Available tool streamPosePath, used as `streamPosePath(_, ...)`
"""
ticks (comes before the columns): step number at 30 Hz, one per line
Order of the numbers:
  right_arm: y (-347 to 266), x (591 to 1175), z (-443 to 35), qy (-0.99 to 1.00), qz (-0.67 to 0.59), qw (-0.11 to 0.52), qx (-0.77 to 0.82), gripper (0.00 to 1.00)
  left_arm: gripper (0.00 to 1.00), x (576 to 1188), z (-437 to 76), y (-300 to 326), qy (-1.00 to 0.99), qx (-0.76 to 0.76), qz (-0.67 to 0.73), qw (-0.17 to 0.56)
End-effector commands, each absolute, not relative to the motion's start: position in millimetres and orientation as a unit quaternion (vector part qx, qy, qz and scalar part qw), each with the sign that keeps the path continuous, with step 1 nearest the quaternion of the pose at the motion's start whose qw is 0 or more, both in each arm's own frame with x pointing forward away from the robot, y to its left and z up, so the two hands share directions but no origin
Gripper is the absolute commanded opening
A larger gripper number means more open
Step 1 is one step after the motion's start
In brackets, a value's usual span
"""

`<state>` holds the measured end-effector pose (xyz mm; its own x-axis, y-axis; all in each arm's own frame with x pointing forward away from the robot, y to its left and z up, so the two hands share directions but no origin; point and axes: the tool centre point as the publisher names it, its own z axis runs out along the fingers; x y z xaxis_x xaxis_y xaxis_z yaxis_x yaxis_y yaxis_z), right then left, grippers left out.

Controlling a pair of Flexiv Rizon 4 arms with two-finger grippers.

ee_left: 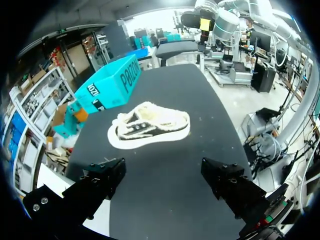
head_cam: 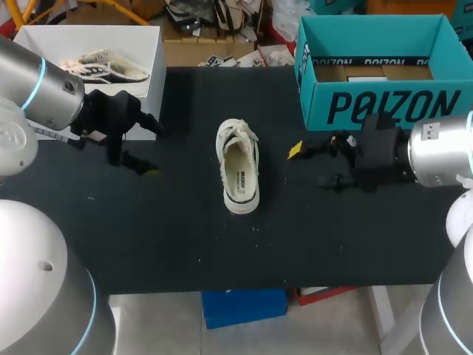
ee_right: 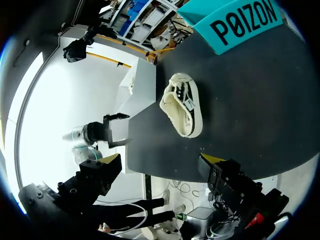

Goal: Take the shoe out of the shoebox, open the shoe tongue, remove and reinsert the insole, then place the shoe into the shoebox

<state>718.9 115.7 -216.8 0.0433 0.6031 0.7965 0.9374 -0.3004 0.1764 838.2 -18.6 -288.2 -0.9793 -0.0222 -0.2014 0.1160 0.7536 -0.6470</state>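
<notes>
Fingers stand wide and empty on my left gripper [ee_left: 162, 170] and right gripper [ee_right: 160, 162]; the shoe [head_cam: 238, 166] sits upright on the table [head_cam: 185, 237] between them, outside the shoebox [head_cam: 384, 107]. Risk, as I judge it: a one-sided grab at the tongue [head_cam: 236, 140] drags the shoe askew.

Head view: even overhead light, fairly bright. The black table [head_cam: 148, 244] soaks it up without glare, the shoe [head_cam: 238, 166] throws only a thin soft shadow along its sole, and the white box [head_cam: 151, 59] is nearly washed out. Left wrist view: the strongest light comes from the far end, leaving a pale sheen on the tabletop. Right wrist view: on the left the background burns out to white, with the right gripper [ee_right: 160, 162] dark against it.
</notes>
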Motion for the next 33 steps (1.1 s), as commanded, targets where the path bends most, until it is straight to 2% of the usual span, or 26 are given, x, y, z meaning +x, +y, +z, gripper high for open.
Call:
streamPosePath(1,144.3,772.3,-228.1,-0.633,-0.256,0.142,-0.717,1.00,1.00,837.2,-289.2,-18.8,0.931,0.025,-0.350,0.100)
streamPosePath(4,151.5,787.1,-233.0,-0.660,-0.217,0.120,-0.710,1.00,1.00,837.2,-289.2,-18.8,0.931,0.025,-0.350,0.100)
streamPosePath(21,151.5,787.1,-233.0,-0.660,-0.217,0.120,-0.710,1.00,1.00,837.2,-289.2,-18.8,0.931,0.025,-0.350,0.100)
streamPosePath(33,167.5,822.8,-231.7,-0.733,-0.133,0.108,-0.658,1.00,1.00,837.2,-289.2,-18.8,0.931,0.025,-0.350,0.100)
